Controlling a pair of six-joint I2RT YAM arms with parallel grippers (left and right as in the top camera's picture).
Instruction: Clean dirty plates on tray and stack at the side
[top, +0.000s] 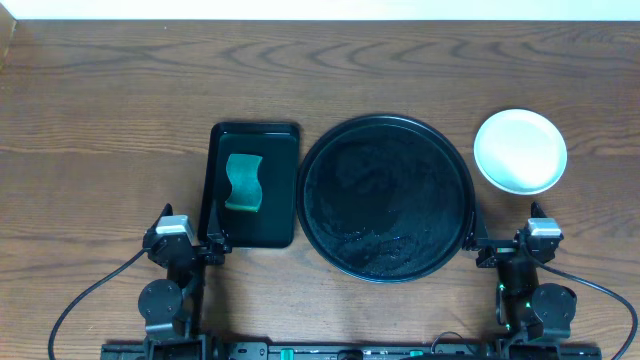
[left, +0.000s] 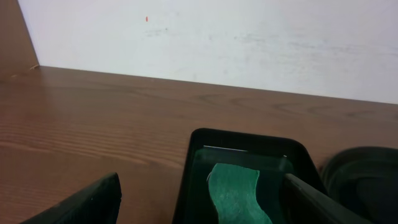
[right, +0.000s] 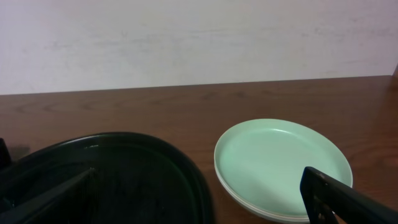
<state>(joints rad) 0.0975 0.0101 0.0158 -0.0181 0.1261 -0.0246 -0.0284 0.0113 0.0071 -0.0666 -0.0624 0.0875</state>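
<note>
The plates sit in a stack on the bare counter, toward its right edge and just beside the tray, a little apart from its rim. The top plate shows a clean face with no green smear; from the right wrist view we see layered rims but cannot count them surely. The tray lies mid-counter near the front edge, and nothing is on it. Left of it, the smaller rectangular tray holds the green sponge.

The left hand hovers with its fingers spread wide and nothing between them, at the front edge by the sponge tray's left corner. The right hand is likewise wide open and empty, at the front edge near the plates.

We judge the work finished. To close well, we keep both hands low, empty and clear of the stack.
</note>
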